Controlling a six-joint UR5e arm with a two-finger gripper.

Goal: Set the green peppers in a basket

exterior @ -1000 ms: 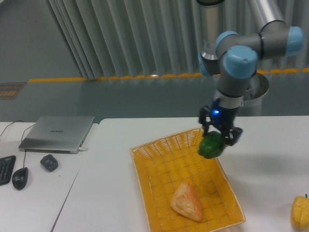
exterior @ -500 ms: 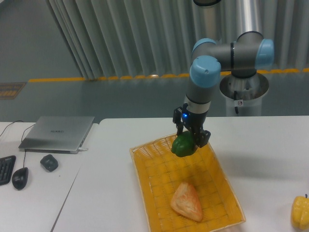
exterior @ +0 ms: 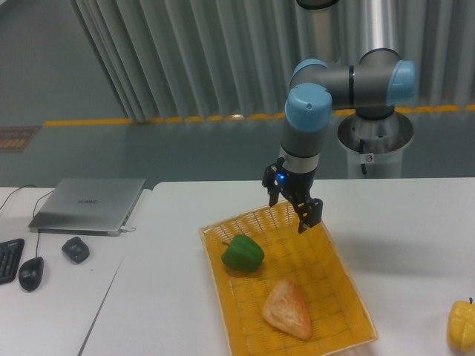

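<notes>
The green pepper (exterior: 243, 254) lies inside the yellow wicker basket (exterior: 338, 276), in its far-left part, with its stem pointing left. My gripper (exterior: 289, 208) hangs above the basket's far edge, up and to the right of the pepper. Its fingers are spread apart and hold nothing.
A tan triangular pastry (exterior: 287, 309) lies in the basket's near half. A yellow pepper (exterior: 462, 326) sits at the table's right edge. On the left table are a closed laptop (exterior: 89, 204), a dark mouse (exterior: 76, 249), a second mouse (exterior: 30, 273) and a keyboard corner (exterior: 7, 259).
The gripper carried the pepper leftward over the basket, then opened. The pepper dropped into the basket's far-left part and the gripper stays above.
</notes>
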